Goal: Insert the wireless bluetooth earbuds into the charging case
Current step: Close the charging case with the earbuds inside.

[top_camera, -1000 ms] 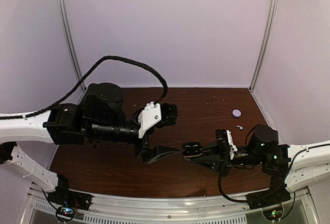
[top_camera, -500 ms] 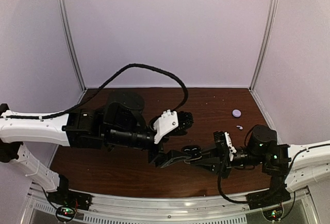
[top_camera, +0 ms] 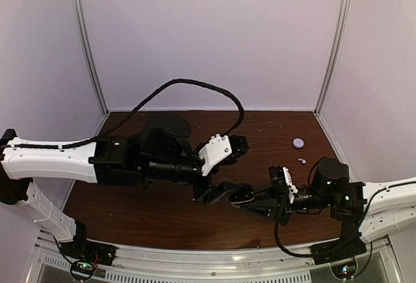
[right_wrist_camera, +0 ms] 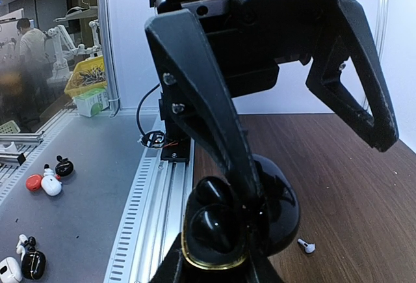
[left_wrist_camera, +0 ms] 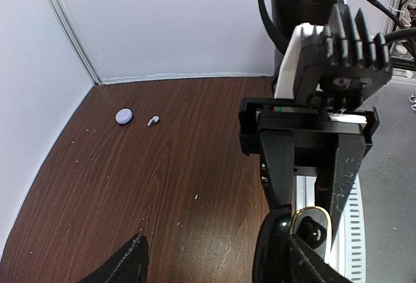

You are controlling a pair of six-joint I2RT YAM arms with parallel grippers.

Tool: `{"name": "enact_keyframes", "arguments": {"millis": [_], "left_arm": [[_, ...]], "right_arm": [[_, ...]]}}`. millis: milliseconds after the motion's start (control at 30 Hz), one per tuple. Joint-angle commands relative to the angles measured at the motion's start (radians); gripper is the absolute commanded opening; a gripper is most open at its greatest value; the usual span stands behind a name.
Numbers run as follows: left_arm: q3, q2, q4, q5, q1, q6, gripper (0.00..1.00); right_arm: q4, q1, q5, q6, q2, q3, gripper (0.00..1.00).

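Two grippers meet at centre frame: the right gripper (top_camera: 255, 200) clamps the open black case (top_camera: 242, 195); the left gripper (top_camera: 234, 190), spread wide, straddles it, one finger (right_wrist_camera: 201, 101) partly masking its cavity. One white earbud (top_camera: 302, 161) lies at right, beside a lilac disc (top_camera: 298, 143).

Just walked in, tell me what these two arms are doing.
The right claw is shut on an open black charging case with a gold rim, presenting it to the left arm. The left claw, jaws open, is right at the case, one finger reaching over its opening. Whether it carries an earbud cannot be told. One white earbud lies on the table toward the far right, beside a small lavender disc.
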Motion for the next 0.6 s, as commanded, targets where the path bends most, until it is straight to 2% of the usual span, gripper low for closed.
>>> {"name": "enact_keyframes", "arguments": {"millis": [0,400,467,567], "left_arm": [[0.015,0.024,0.031,0.025,0.005,0.015,0.72],[0.012,-0.074,0.055,0.039,0.018,0.053,0.72],[0.010,-0.096,0.052,0.066,0.024,0.053,0.71],[-0.006,-0.127,0.056,0.125,0.030,0.047,0.64]], "right_arm": [[0.001,0.002,0.001,0.002,-0.010,0.038,0.00],[-0.005,0.001,0.011,0.007,-0.007,0.036,0.00],[-0.005,0.002,0.015,0.010,-0.011,0.035,0.00],[-0.004,0.001,0.016,0.012,-0.017,0.034,0.00]]}}
